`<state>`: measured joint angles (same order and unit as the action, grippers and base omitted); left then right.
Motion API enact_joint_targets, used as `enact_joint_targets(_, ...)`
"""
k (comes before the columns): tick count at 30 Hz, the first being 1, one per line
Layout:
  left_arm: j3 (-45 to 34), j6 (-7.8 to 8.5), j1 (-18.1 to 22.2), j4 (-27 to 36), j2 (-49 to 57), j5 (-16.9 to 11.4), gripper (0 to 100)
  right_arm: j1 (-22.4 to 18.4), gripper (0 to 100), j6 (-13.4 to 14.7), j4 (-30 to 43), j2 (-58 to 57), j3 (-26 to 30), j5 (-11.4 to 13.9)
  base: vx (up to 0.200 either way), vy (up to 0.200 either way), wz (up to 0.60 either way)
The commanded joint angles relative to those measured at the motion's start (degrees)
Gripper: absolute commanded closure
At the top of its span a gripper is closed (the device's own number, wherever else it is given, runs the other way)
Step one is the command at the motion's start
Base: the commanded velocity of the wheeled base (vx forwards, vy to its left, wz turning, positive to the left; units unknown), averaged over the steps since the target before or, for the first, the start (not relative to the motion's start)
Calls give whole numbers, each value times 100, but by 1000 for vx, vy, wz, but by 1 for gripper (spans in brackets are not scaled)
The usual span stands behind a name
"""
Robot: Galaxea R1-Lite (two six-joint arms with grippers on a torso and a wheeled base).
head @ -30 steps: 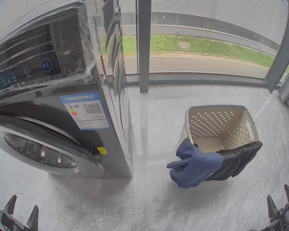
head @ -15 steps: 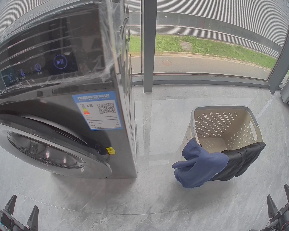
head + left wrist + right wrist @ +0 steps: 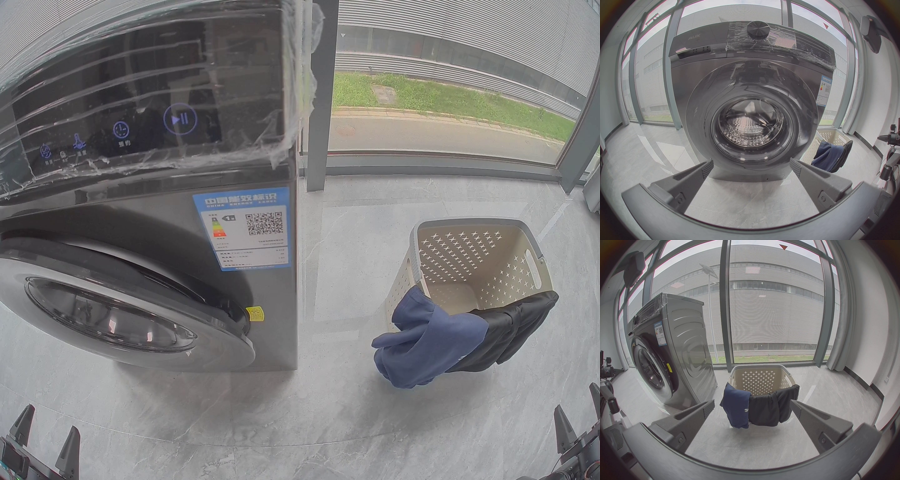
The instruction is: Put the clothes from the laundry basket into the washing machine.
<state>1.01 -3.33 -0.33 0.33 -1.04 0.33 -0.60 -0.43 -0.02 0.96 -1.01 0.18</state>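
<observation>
**Stage of work.** Judged to be the opening stage: neither garment had been lifted, and the drum seen through the door glass held no cloth. The washing machine [image 3: 187, 262] stood on the floor to the robot's left, and its round door [image 3: 751, 128] appeared closed. The laundry basket [image 3: 475, 222] stood on the floor to the right, well apart from the machine and near the window.

**Hands.** The left hand [image 3: 750, 164] was released, with fingers spread and nothing in them. It sat low, faced the door squarely and was apart from it. The right hand [image 3: 751, 404] was also released and empty. It faced the basket and was apart from it.

**Task items.** A blue garment [image 3: 431, 340] hung over the basket's near rim at the machine-side corner. Most of it draped outside in loose, bunched folds. A black garment [image 3: 506, 331] hung over the same rim just beside it, touching it, and also fell mostly outside.

**Next move, as judged.** The door needed opening before any loading, and the left hand was the better placed for that. The right hand would then need to close in on the basket and pinch a garment where it crossed the rim. Both pieces looked limp and would likely sag and trail once lifted.
</observation>
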Motion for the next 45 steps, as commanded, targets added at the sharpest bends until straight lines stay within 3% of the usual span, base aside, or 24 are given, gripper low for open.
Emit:
enact_joint_targets(1, -92, -1, -2, 2, 104, 2, 0, -2, 0, -1, 2, -96, 101, 8, 0, 200, 0)
enact_joint_targets(26, -92, -1, -2, 2, 104, 2, 0, -2, 0, -1, 2, -96, 101, 8, 0, 200, 0)
enact_joint_targets(45, -92, -1, -2, 2, 104, 2, 0, -11, 0, -1, -6, -96, 101, -1, -63, 0, 63)
